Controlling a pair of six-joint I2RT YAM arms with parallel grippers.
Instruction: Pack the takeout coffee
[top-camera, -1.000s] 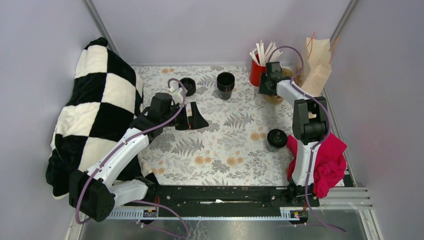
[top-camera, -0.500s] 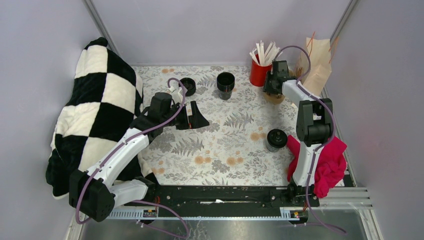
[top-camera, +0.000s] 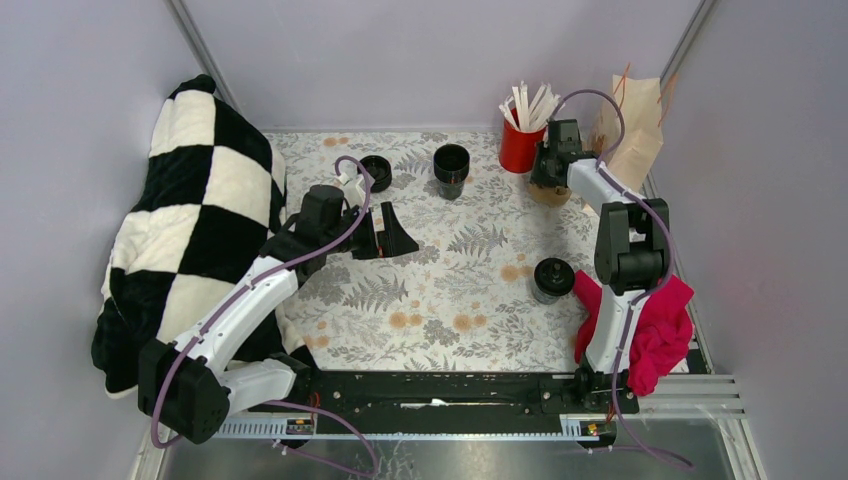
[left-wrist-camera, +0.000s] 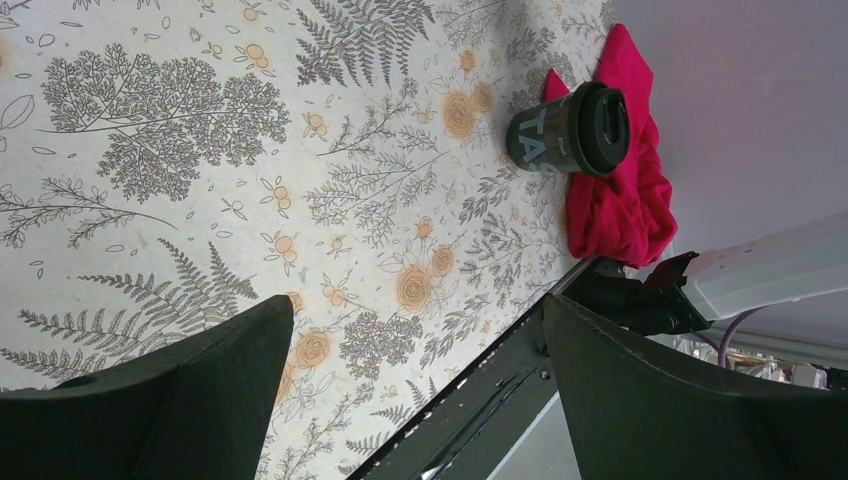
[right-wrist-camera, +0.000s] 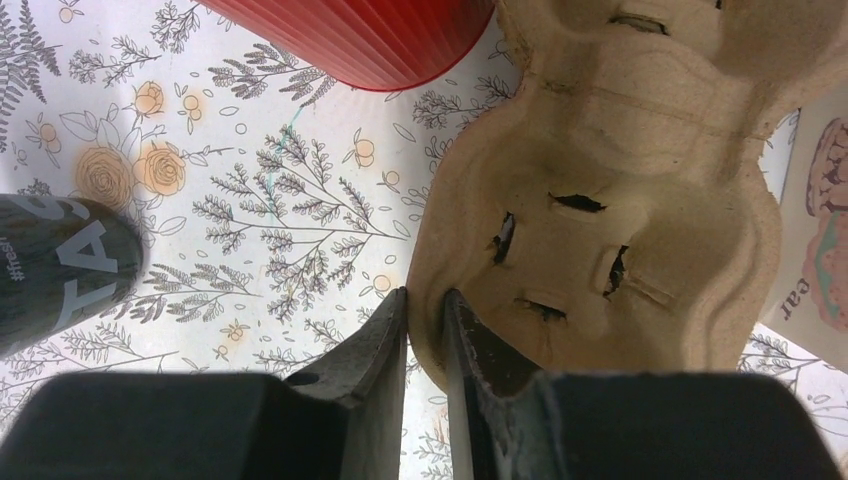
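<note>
The takeout coffee (top-camera: 552, 279), a small black cup with a black lid, stands at the right of the floral mat beside a red cloth. It also shows in the left wrist view (left-wrist-camera: 570, 130). My right gripper (top-camera: 548, 178) is at the back right, shut on the near rim of the brown pulp cup carrier (top-camera: 549, 194). The right wrist view shows its jaws (right-wrist-camera: 425, 295) pinching that carrier (right-wrist-camera: 620, 180). My left gripper (top-camera: 395, 238) hovers open and empty over the mat's left middle, its jaws (left-wrist-camera: 415, 305) wide apart. The paper bag (top-camera: 632, 130) stands right of the carrier.
A red cup of white sticks (top-camera: 516, 146) stands left of the carrier. An open black cup (top-camera: 451, 168) and a loose black lid (top-camera: 375, 172) are at the back. The red cloth (top-camera: 650, 320) lies at the right edge, a checkered blanket (top-camera: 190, 220) at the left.
My right wrist has risen a little, and its gripper has closed on the carrier's rim. The left arm and the coffee have not moved.
</note>
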